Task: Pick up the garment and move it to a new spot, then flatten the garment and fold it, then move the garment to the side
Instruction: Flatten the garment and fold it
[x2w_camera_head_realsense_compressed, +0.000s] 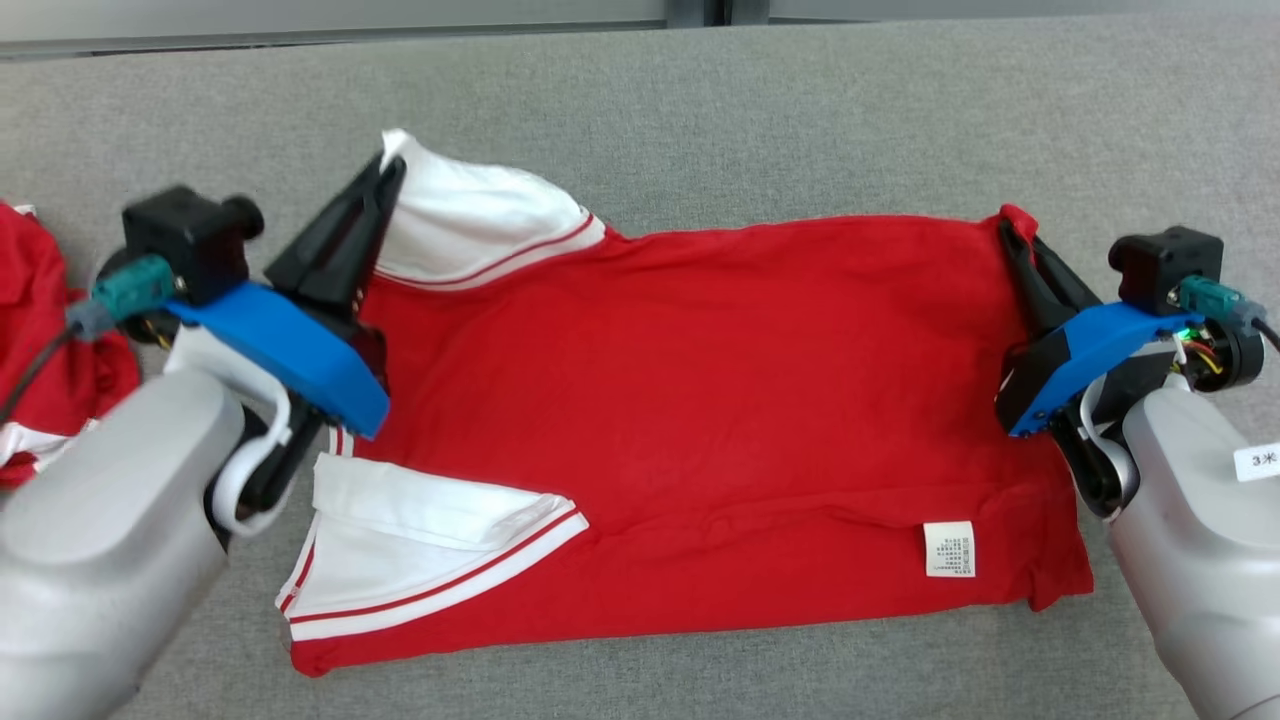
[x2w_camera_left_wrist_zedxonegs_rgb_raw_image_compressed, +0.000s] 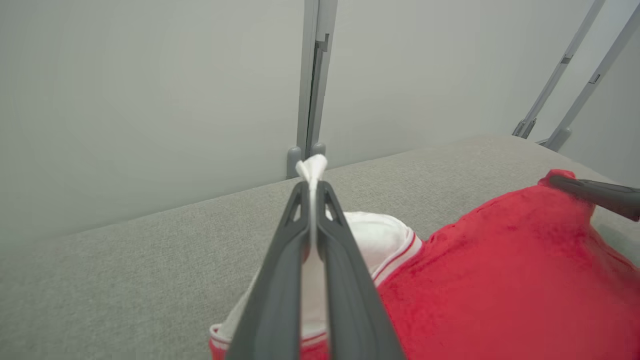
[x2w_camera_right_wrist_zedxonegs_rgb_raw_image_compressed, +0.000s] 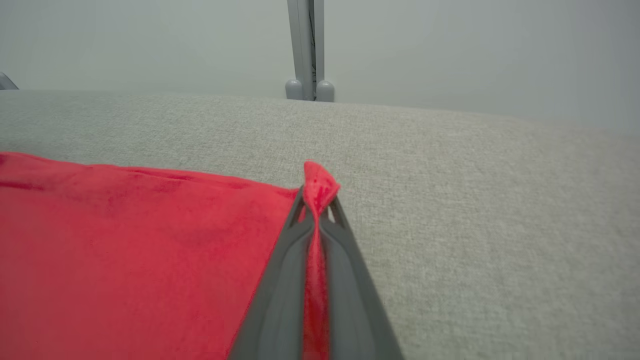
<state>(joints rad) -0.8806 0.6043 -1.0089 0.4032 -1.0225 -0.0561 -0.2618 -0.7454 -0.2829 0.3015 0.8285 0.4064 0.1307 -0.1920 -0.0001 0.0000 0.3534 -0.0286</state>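
Observation:
The garment (x2w_camera_head_realsense_compressed: 700, 400) is a red shirt with white, red-striped sleeves, spread inside out across the grey table with a white care label near its right hem. My left gripper (x2w_camera_head_realsense_compressed: 392, 165) is shut on the far white sleeve; in the left wrist view white cloth (x2w_camera_left_wrist_zedxonegs_rgb_raw_image_compressed: 312, 167) pokes out past the gripper (x2w_camera_left_wrist_zedxonegs_rgb_raw_image_compressed: 312, 187). My right gripper (x2w_camera_head_realsense_compressed: 1008, 228) is shut on the red far right corner; in the right wrist view the gripper (x2w_camera_right_wrist_zedxonegs_rgb_raw_image_compressed: 317, 197) pinches a tuft of the garment (x2w_camera_right_wrist_zedxonegs_rgb_raw_image_compressed: 125, 235). The near white sleeve (x2w_camera_head_realsense_compressed: 420, 545) lies flat. The right gripper's fingers (x2w_camera_left_wrist_zedxonegs_rgb_raw_image_compressed: 600, 192) also appear in the left wrist view.
Another red and white garment (x2w_camera_head_realsense_compressed: 40, 330) lies bunched at the table's left edge. The grey fabric table (x2w_camera_head_realsense_compressed: 800, 120) extends behind the shirt to a pale wall with a grey post (x2w_camera_right_wrist_zedxonegs_rgb_raw_image_compressed: 306, 50).

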